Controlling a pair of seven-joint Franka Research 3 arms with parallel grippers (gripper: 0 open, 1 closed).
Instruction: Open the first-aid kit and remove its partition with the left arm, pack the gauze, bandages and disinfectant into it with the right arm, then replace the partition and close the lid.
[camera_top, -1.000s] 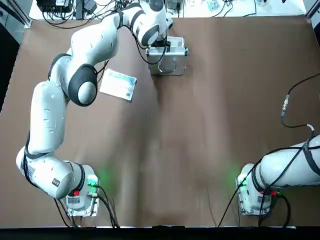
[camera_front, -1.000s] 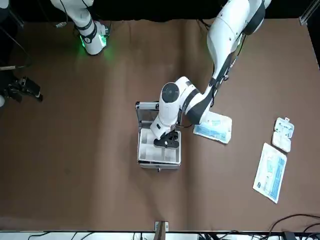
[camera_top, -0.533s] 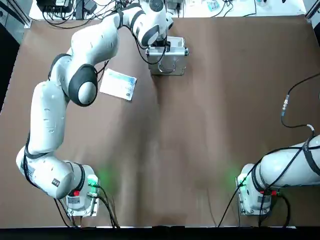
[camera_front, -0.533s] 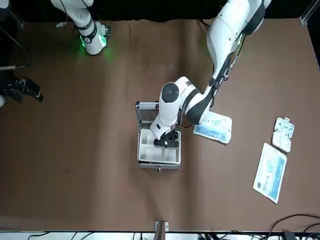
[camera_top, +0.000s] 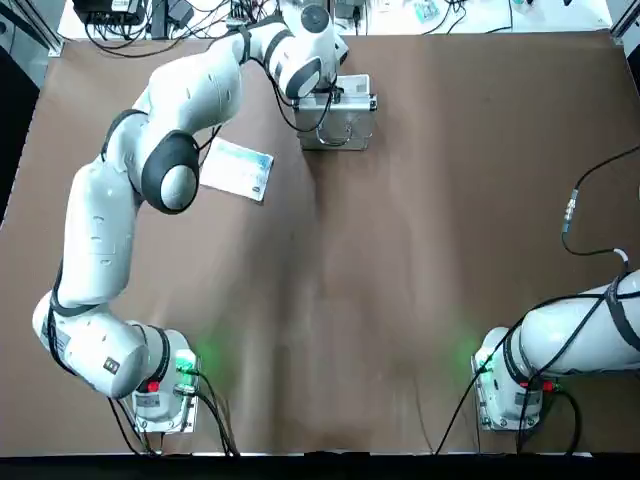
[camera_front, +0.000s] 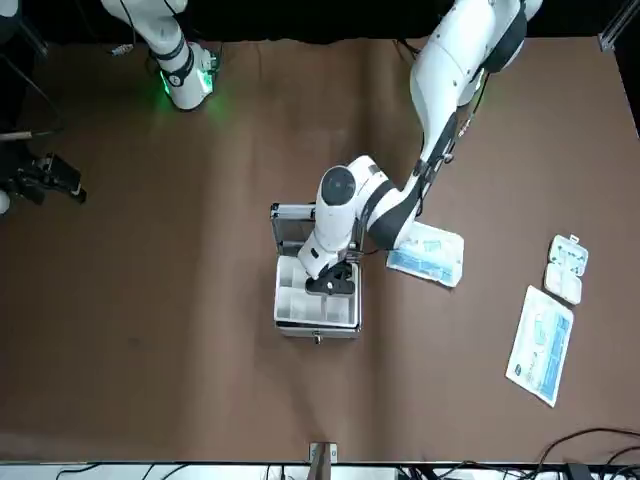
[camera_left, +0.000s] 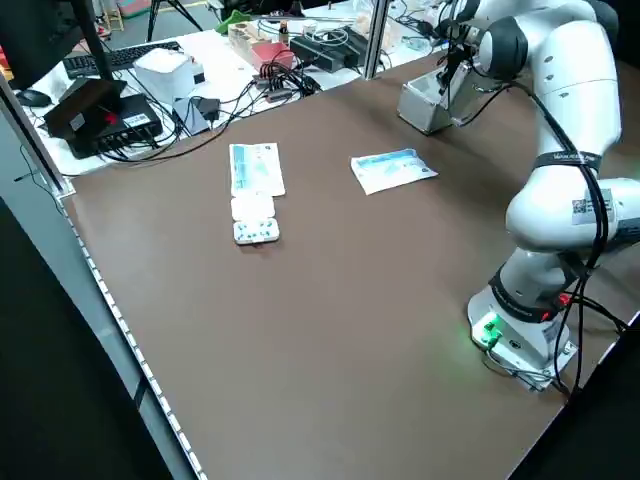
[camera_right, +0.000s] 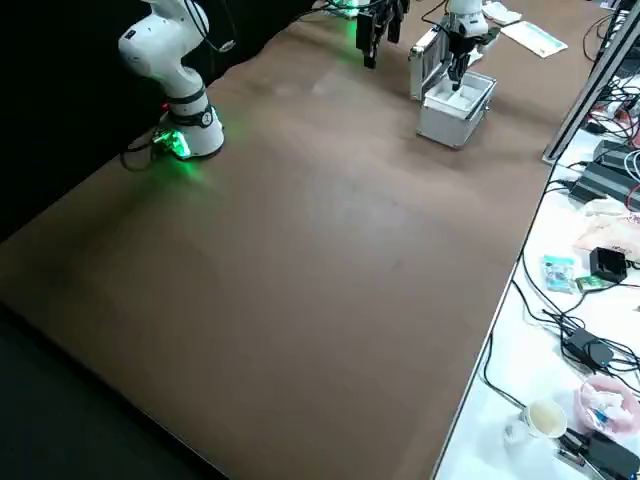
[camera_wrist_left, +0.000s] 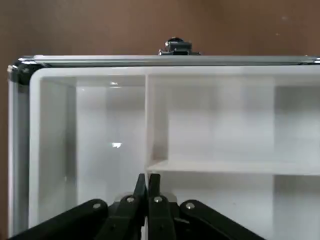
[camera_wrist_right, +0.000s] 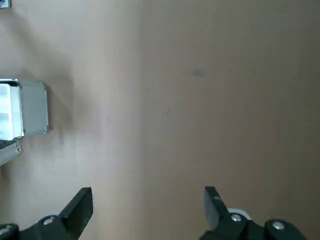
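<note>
The silver first-aid kit stands open at the table's far side, its lid upright. Inside lies the pale cream partition with its compartments. My left gripper reaches down into it. In the left wrist view the left gripper is shut on a thin dividing wall of the partition. My right gripper hangs open over bare table, far from the kit. A flat white-and-blue packet lies to the kit's left. The disinfectant is on the table.
A flat white-and-blue packet and a small white blister pack lie near the table's left edge. The right arm's base and its loose black cable sit at the near right. Cables and gear crowd the bench beyond the table.
The left wrist has shifted slightly over the kit while its fingers stay down in the partition. The right arm has not moved.
</note>
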